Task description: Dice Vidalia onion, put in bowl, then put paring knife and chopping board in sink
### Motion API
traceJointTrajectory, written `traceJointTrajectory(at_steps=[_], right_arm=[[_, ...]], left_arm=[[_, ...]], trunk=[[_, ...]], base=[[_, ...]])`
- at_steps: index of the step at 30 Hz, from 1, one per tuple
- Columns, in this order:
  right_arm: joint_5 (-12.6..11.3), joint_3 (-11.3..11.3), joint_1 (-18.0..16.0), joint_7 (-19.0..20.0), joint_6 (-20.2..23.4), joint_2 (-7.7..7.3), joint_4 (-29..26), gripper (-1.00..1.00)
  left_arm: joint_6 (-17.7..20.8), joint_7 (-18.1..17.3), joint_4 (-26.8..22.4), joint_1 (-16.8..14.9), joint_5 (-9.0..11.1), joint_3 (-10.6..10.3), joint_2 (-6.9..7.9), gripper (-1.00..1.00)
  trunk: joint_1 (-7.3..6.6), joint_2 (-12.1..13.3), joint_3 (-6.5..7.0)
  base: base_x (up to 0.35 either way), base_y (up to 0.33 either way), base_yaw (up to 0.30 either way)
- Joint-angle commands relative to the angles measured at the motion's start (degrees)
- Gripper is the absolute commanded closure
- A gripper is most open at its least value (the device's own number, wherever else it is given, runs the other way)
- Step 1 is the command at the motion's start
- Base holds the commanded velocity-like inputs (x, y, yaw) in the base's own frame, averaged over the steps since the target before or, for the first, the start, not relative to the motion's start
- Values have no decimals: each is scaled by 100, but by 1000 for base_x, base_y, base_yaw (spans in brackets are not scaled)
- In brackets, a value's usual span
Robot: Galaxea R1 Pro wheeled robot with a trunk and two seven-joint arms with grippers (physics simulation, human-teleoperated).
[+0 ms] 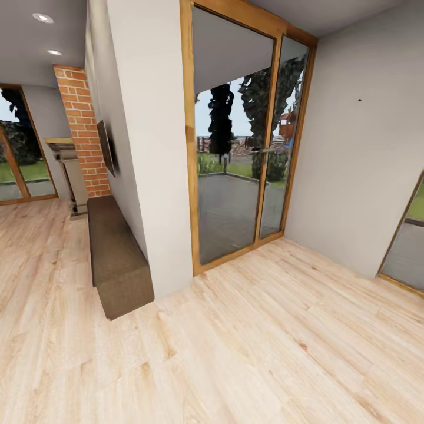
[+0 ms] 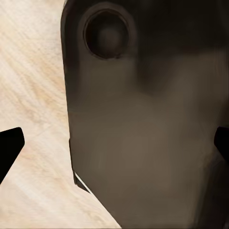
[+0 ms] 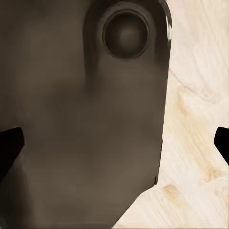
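Observation:
The onion, sink, chopping board, paring knife, bowl and countertop are out of view. In the left wrist view my left gripper (image 2: 114, 145) is open, its dark fingertips (image 2: 9, 148) far apart at the picture's edges, with nothing between them. Behind it are a dark part of the robot's body (image 2: 143, 133) and the wood floor (image 2: 33, 71). My right gripper (image 3: 114, 143) is open too, fingertips (image 3: 9, 145) wide apart and holding nothing, over the same dark body (image 3: 86, 119) and floor (image 3: 200, 95).
I face a room corner with a light wood plank floor (image 1: 265, 353). A white wall pillar (image 1: 147, 147) stands ahead on the left, with a low brown bench (image 1: 118, 259) along it. A tall wood-framed glass door (image 1: 235, 147) is straight ahead. A brick column (image 1: 82, 129) stands far left.

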Motion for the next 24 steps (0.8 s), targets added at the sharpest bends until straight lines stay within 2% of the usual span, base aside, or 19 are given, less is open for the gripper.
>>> traceJointTrajectory(at_steps=[1, 4, 14, 24], right_arm=[[-5, -9, -5, 1, -33, 33, -33, -100], [-7, -5, -3, -8, -130, 107, -130, -100], [-9, 3, -1, -17, -104, 137, -193, -100], [-10, 1, -1, -23, -297, 139, -193, -100]], left_arm=[[-7, 0, 3, 15, 26, 26, 33, -100], [-8, 0, 3, 12, 22, 26, 31, -100], [-9, 0, 3, 12, 17, 22, 13, -100], [-9, 0, 8, 11, 11, 18, 12, -100]], trunk=[[0, -2, -3], [0, -2, -3], [0, -2, -3], [0, -2, -3]], base=[[0, 0, 0], [0, 0, 0], [0, 0, 0], [0, 0, 0]])
